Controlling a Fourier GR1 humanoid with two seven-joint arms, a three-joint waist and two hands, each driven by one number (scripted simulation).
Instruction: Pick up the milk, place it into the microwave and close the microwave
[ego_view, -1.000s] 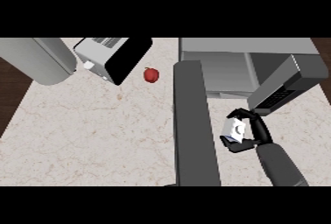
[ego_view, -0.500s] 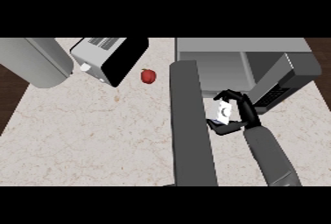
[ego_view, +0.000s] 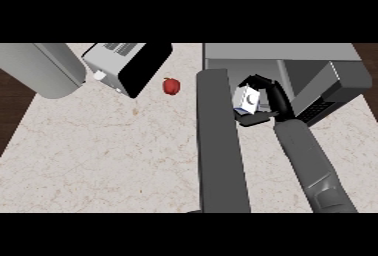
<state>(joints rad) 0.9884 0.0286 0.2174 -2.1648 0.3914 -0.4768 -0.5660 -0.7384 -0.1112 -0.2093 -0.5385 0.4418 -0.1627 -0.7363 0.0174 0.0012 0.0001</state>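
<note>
The milk (ego_view: 247, 98) is a small white carton with blue print, held in my right hand (ego_view: 269, 97), whose black fingers and thumb curl round it. Hand and carton hover just in front of the open microwave (ego_view: 295, 62) at the upper right. The microwave's dark door (ego_view: 220, 140) hangs open, running as a long grey slab down the middle of the view, left of my right forearm. My left hand shows nowhere.
A toaster (ego_view: 129, 65) stands at the back left, with a red pepper (ego_view: 171, 86) beside it. A large grey cylinder (ego_view: 40, 67) fills the upper left corner. The marble counter (ego_view: 103, 155) ends at a dark floor on the left.
My right hand has carried the milk up and to the left, from beside the door's middle toward the microwave's opening. The door has not moved.
</note>
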